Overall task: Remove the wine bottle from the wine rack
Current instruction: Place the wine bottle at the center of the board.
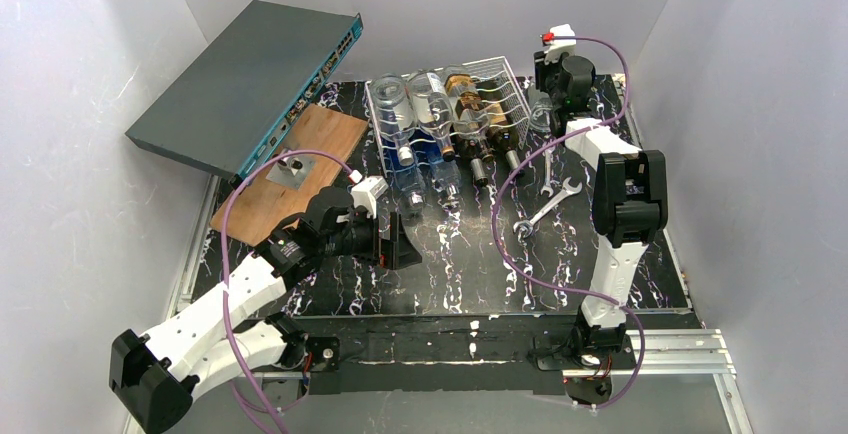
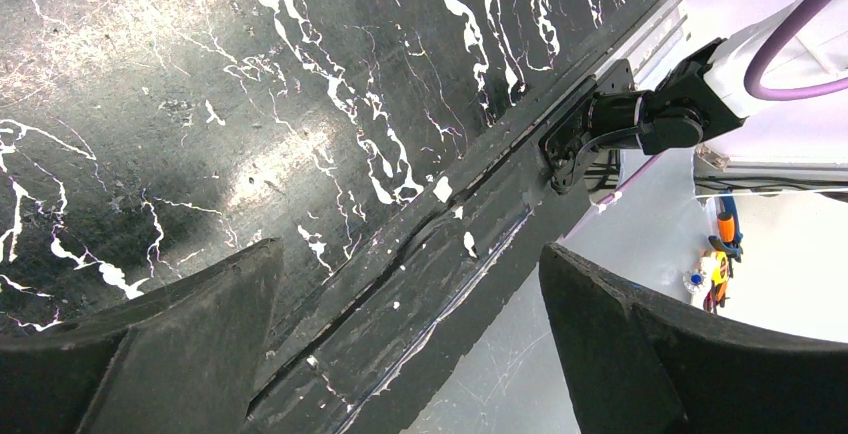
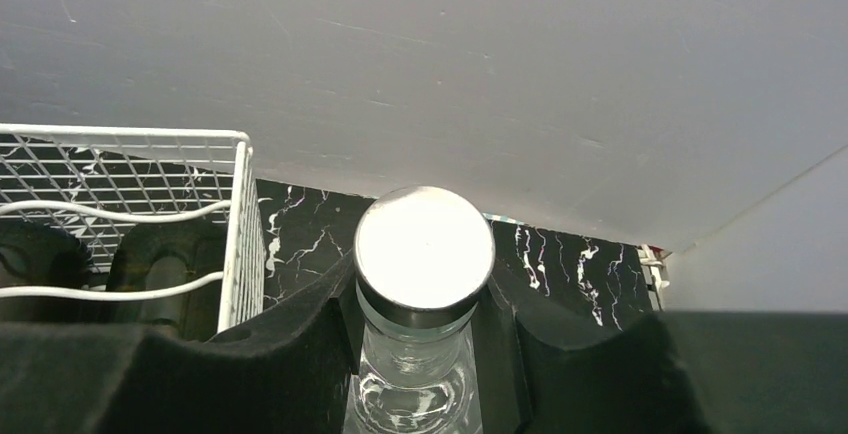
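Observation:
The white wire wine rack (image 1: 497,66) stands at the back middle of the table with several bottles (image 1: 440,119) lying in its cradles, necks toward me. A clear wine bottle (image 1: 540,117) with a silver cap (image 3: 424,246) stands just right of the rack. My right gripper (image 1: 549,100) reaches almost level to its neck. In the right wrist view my right gripper (image 3: 422,299) has a finger on each side of the bottle's neck and is opening. The rack's side wall (image 3: 243,239) is to the left of it. My left gripper (image 1: 400,244) hangs open and empty over the table's front middle, as the left wrist view shows (image 2: 410,269).
A grey network switch (image 1: 250,79) leans against the back left wall. Below it lies a wooden board (image 1: 320,144) with a metal piece (image 1: 293,171) on it. Two wrenches (image 1: 546,210) lie on the black marbled table (image 1: 450,264) right of the rack.

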Robot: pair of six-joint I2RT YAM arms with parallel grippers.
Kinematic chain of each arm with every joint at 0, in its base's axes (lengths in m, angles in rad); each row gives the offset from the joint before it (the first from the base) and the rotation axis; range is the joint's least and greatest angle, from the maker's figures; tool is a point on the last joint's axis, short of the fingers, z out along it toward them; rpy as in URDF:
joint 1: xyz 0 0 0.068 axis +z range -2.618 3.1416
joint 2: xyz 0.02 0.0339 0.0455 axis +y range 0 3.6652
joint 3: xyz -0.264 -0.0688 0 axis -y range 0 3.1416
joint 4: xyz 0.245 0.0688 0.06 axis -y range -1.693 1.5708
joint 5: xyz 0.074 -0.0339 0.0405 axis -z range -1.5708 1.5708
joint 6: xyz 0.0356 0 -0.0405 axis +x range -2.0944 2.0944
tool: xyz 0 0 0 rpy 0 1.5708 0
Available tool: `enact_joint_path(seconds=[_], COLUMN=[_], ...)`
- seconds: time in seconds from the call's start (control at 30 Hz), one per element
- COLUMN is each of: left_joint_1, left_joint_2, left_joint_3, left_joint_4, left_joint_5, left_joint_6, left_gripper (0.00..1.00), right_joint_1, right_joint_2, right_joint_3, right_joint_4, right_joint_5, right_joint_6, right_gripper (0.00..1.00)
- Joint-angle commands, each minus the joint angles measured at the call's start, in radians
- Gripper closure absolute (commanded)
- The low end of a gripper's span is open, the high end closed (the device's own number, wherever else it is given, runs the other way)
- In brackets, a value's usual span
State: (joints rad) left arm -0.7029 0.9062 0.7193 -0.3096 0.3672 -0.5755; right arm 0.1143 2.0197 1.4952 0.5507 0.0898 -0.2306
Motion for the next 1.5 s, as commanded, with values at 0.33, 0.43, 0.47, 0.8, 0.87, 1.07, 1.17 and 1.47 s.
enact_joint_path(seconds=[0.33, 0.43, 0.47, 0.8, 0.87, 1.07, 1.17, 1.47], left_joint_1=[-0.004, -0.004, -0.004, -0.004, -0.004, -0.007, -0.008, -0.014], left_joint_2=[-0.033, -0.048, -0.053, -0.087, -0.098, -0.119, -0.13, -0.169], left_joint_3=[0.025, 0.018, 0.015, 0.007, 0.002, -0.006, -0.01, -0.024], left_joint_4=[0.003, 0.003, 0.003, 0.0, 0.001, 0.001, 0.0, 0.0], left_joint_5=[0.015, 0.013, 0.012, 0.017, 0.018, 0.018, 0.018, 0.018], left_joint_6=[0.013, 0.008, 0.007, -0.006, -0.01, -0.018, -0.02, -0.038], left_gripper=[0.01, 0.01, 0.01, 0.01, 0.01, 0.01, 0.0, 0.01], right_joint_1=[0.0, 0.001, 0.001, 0.01, 0.016, 0.047, 0.069, 0.084], right_joint_2=[-0.061, -0.071, -0.076, -0.158, -0.18, -0.247, -0.293, -0.385], right_joint_3=[-0.017, -0.027, -0.031, -0.1, -0.125, -0.159, -0.14, -0.008], right_joint_4=[0.229, 0.225, 0.223, 0.191, 0.181, 0.071, -0.066, -0.421], right_joint_5=[0.021, 0.013, 0.01, -0.042, -0.059, -0.084, -0.122, -0.11], right_joint_6=[-0.03, -0.04, -0.046, -0.263, -0.313, -0.442, -0.51, -0.802], right_gripper=[0.05, 0.02, 0.02, 0.02, 0.02, 0.02, 0.02, 0.02])
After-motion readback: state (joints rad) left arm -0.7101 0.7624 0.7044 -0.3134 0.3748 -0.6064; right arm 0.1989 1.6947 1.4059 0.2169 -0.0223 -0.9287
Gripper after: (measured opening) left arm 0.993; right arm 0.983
